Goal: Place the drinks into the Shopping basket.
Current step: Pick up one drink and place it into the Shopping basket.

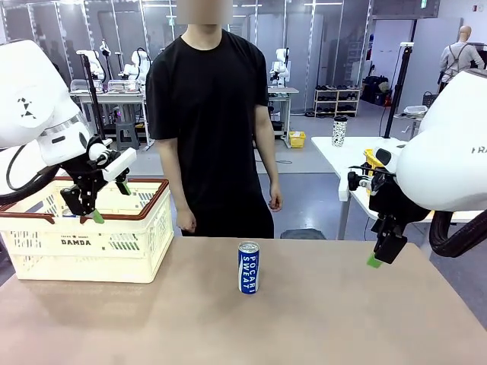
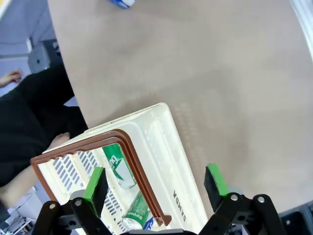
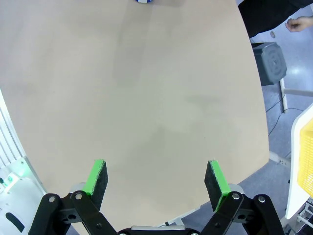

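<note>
A slim blue-and-white metal drink can (image 1: pixel 249 267) with a silver top stands upright near the middle of the brown table (image 1: pixel 319 319), well apart from both arms. The cream plastic lattice-sided shopping basket (image 1: pixel 114 247) with a dark brown-red rim sits at the table's left edge; inside it lie green cans (image 2: pixel 119 166). The left gripper (image 1: pixel 106 199) hangs over the basket, fingers apart and empty. The right gripper (image 1: pixel 378 255) hovers above the table's right edge, fingers (image 3: pixel 96 177) spread wide, holding nothing.
</note>
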Tool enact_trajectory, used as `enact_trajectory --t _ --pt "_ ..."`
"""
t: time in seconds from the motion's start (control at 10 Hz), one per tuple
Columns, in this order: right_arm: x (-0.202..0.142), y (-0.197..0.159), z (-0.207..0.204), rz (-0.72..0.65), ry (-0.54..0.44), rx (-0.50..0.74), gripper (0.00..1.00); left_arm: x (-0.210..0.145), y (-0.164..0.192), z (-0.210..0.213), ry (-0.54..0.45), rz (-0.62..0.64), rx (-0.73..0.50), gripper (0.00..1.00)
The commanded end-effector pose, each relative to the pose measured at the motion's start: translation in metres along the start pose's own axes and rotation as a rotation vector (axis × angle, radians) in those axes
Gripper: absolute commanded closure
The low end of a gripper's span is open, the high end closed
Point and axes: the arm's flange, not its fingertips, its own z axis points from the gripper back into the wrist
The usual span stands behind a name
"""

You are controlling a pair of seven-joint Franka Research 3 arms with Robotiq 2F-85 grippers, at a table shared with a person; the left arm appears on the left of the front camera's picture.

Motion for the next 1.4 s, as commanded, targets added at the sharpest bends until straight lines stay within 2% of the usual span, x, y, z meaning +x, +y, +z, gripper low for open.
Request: enact_trajectory --t 0.0,0.3,0.4,0.6,0.7,0.8,1.0,1.3 --pt "-0.001 0.0 0.001 -0.003 0.006 -0.003 0.0 0.005 -0.001 0.003 -0.023 0.016 0.005 0.0" --pt "-0.001 0.0 0.001 -0.003 0.006 -0.003 0.0 0.002 0.0 0.001 -0.007 0.002 0.003 0.0" --pt "-0.001 0.0 0.001 -0.003 0.006 -0.003 0.0 0.024 0.005 -0.003 0.003 -0.042 -0.02 0.0" --pt "-0.001 0.0 0.001 -0.003 0.006 -0.003 0.0 0.076 0.029 -0.004 -0.039 -0.006 0.035 0.0" --pt "-0.001 0.0 0.001 -0.003 0.006 -0.003 0.0 0.102 0.042 -0.005 -0.056 0.0 0.018 0.0" --pt "-0.001 0.0 0.001 -0.003 0.006 -0.003 0.0 0.133 0.056 -0.012 -0.032 -0.006 -0.026 0.0" --pt "-0.001 0.0 0.001 -0.003 0.006 -0.003 0.0 0.188 0.091 -0.042 -0.029 0.023 -0.063 0.0" --pt "-0.001 0.0 0.001 -0.003 0.006 -0.003 0.0 0.228 0.125 -0.079 -0.028 0.05 -0.071 0.0"
